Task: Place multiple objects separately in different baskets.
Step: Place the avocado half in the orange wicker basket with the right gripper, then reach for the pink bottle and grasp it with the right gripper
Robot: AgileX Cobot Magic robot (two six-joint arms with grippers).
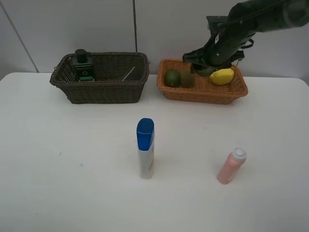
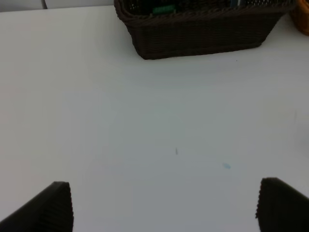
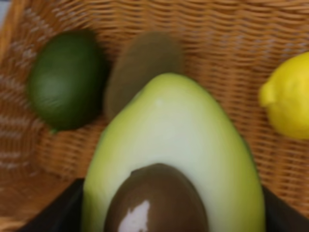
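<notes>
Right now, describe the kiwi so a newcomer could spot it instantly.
Go to the orange-tan basket at the back right of the table. Inside, the kiwi sits right beside the green lime, with the lemon farther right. It is the only dull brown fruit; its neighbours are green and yellow.

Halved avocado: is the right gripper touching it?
Touching. Right wrist view: the halved avocado sits between the right gripper, whose dark fingers lie flush against both its sides with no gap.

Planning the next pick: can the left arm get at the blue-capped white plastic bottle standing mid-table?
Probably yes. The blue-capped white plastic bottle stands alone on the white table, and the left gripper is open and empty.
</notes>
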